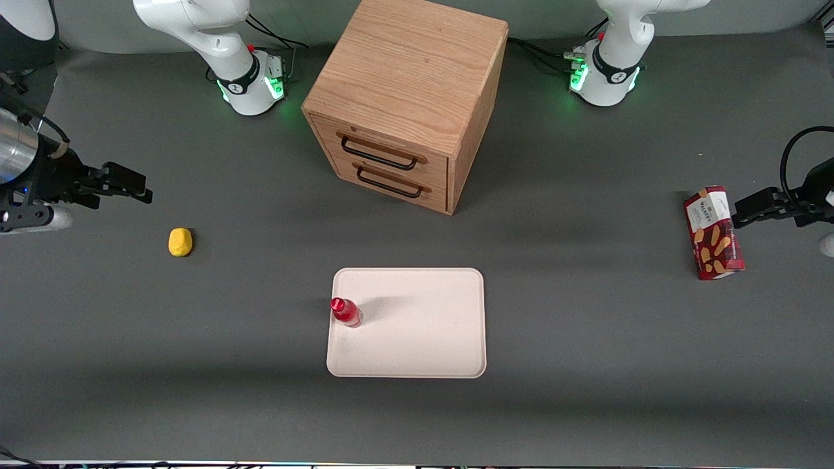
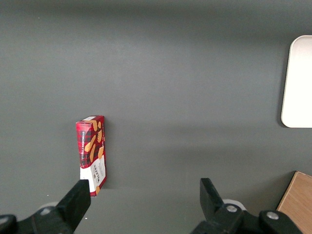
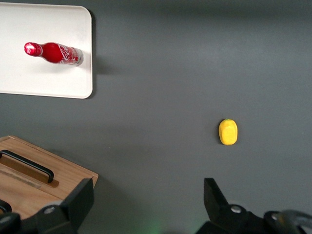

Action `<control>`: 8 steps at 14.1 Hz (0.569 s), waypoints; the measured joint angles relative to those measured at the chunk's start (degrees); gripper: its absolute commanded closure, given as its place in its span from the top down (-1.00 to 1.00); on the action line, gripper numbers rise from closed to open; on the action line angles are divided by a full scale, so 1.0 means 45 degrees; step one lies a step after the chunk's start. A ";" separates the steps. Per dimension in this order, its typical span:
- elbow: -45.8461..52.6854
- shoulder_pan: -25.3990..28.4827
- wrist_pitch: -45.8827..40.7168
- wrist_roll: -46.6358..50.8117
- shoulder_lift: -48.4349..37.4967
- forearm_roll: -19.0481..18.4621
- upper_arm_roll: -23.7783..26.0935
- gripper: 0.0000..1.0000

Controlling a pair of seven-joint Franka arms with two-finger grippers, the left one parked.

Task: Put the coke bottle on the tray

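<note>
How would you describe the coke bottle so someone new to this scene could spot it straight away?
Start at the wooden cabinet mid-table; nearer the front camera lies the cream tray. The coke bottle stands upright on it, by the rim toward the working arm's end. It is slim and mostly red, unlike the yellow lump below the open gripper.

Even, bright overhead light; all views sharp. Soft shadows beside the oak two-drawer cabinet (image 1: 405,98) and slim red coke bottle (image 1: 345,312). Green LED glow at arm bases.
</note>
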 measured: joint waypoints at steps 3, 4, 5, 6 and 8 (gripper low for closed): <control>-0.1435 0.0002 0.0790 -0.0042 -0.1072 -0.0081 -0.0266 1.00; -0.1670 0.0001 0.1015 -0.0176 -0.1223 -0.0156 -0.0406 1.00; -0.1807 -0.0001 0.1280 -0.0495 -0.1277 -0.0201 -0.0563 1.00; -0.1891 -0.0009 0.1523 -0.0846 -0.1280 -0.0218 -0.0708 1.00; -0.1940 -0.0125 0.1807 -0.1215 -0.1212 -0.0233 -0.0896 1.00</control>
